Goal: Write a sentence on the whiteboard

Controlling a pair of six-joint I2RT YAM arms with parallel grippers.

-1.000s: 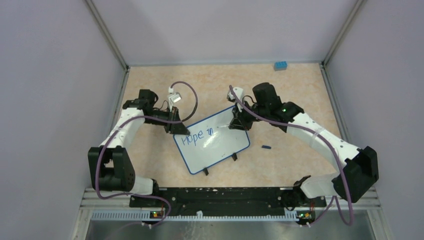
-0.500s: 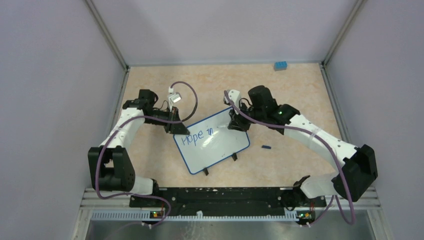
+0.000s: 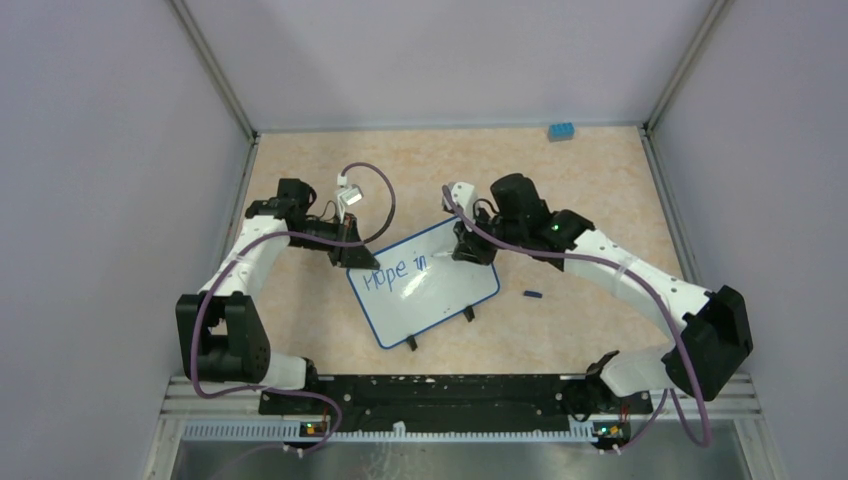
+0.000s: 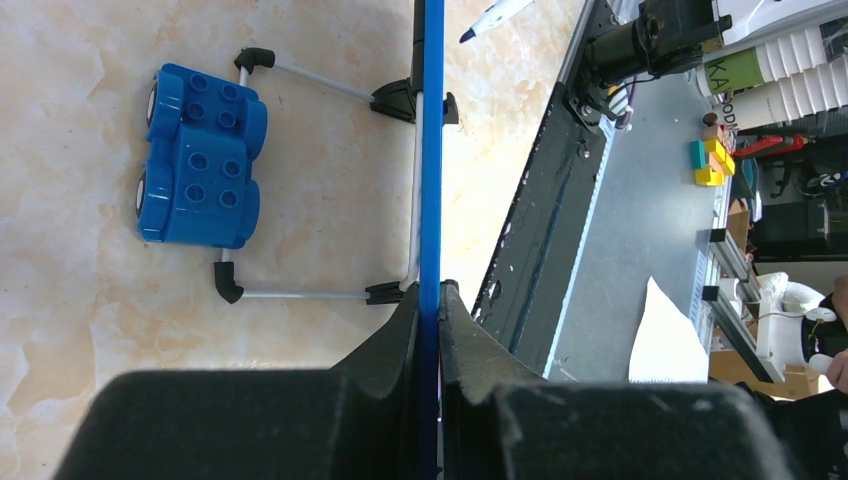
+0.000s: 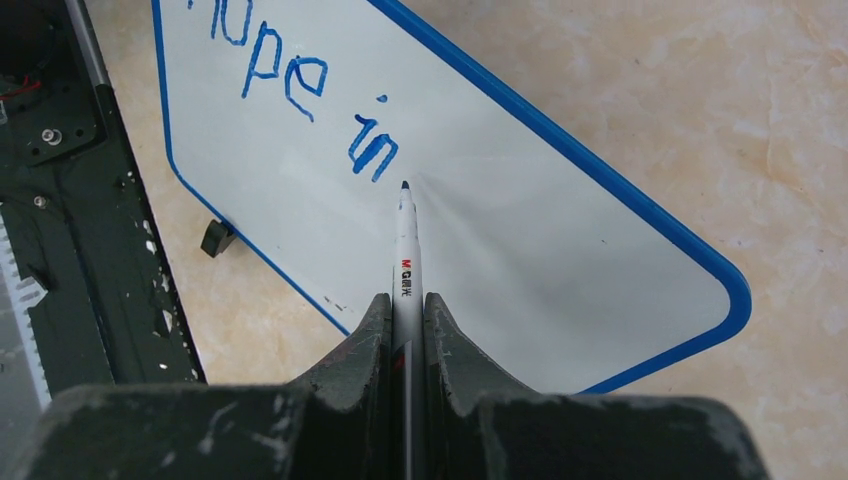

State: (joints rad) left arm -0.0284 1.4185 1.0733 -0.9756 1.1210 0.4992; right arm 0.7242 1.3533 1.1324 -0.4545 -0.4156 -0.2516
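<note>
Beige marbled tabletop (image 3: 560, 180), pale lavender walls (image 3: 450, 60) on three sides. Small blue plastic brick (image 3: 561, 130) at the far edge, small dark cap (image 3: 533, 294) right of the board. Small glossy white whiteboard with thin blue rim (image 3: 445, 285) stands tilted on black clip feet mid-table, between the arms. Blue handwritten words (image 3: 395, 272) read "Hope in".

Versus a second ago: right arm shifted left along the board's far edge. Board, writing and left arm unchanged.

Left gripper (image 4: 430, 298) pressed tight on the board's blue rim at its far-left corner. Right gripper (image 5: 406, 305) pinching a white marker pen (image 5: 405, 250), tip at the board just right of "in", contact unclear. Blue studded toy block (image 4: 200, 155) lies behind the board by its wire legs.
</note>
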